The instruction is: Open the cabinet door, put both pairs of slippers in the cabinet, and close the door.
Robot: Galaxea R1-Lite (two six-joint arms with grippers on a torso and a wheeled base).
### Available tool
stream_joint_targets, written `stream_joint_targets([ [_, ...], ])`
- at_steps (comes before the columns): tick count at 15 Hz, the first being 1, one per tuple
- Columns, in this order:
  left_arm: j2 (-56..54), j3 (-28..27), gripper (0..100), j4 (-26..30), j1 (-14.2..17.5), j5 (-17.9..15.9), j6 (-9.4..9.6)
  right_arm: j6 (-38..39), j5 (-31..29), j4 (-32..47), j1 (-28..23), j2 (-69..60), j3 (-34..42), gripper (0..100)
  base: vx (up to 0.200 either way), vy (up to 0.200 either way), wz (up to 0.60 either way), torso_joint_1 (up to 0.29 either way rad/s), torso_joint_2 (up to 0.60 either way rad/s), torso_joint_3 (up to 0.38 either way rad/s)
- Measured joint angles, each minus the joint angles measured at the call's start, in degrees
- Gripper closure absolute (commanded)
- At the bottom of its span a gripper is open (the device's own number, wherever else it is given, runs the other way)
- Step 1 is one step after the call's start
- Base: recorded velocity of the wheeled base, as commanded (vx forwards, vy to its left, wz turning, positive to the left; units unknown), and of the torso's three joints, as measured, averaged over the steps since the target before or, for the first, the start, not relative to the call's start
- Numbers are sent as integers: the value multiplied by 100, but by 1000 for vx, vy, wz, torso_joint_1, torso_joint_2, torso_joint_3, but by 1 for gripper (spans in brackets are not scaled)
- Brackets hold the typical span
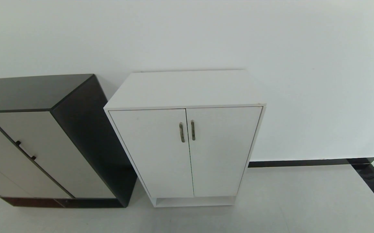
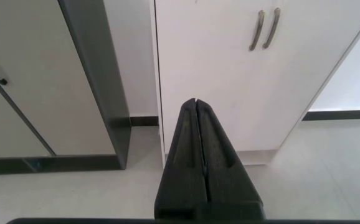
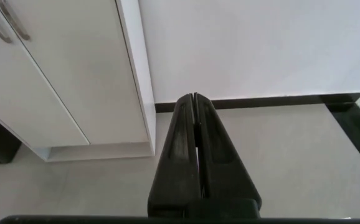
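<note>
The white cabinet (image 1: pixel 187 87) stands on the floor (image 1: pixel 303 200) against the wall (image 1: pixel 303 64), in the middle of the head view. Both of its doors are shut, the left door (image 1: pixel 151 152) and the right door (image 1: pixel 222 149) meeting at a thin centre seam. Two slim upright metal handles (image 1: pixel 182 132) sit just beside each other, one on each side of that seam, high on the doors. An open recess runs along the cabinet's foot under the doors.

The left hand (image 2: pixel 196 101) hangs low in front of the cabinet, its fingers pressed together with nothing between them. The right hand (image 3: pixel 194 96) is likewise pressed together and empty, near the cabinet's right front corner above the floor.

To the left, just beside the white one, stands a dark cabinet (image 1: pixel 86 129) with pale fronts and small black handles. A black baseboard strip (image 1: pixel 303 162) runs along the foot of the wall.
</note>
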Motion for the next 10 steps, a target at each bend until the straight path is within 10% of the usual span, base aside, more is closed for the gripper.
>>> stream_joint_targets([
  [10,0,0,100,0,-2,-6,13,27,0,-11,-5,-69,18,100,0,0,0,0,0,0],
])
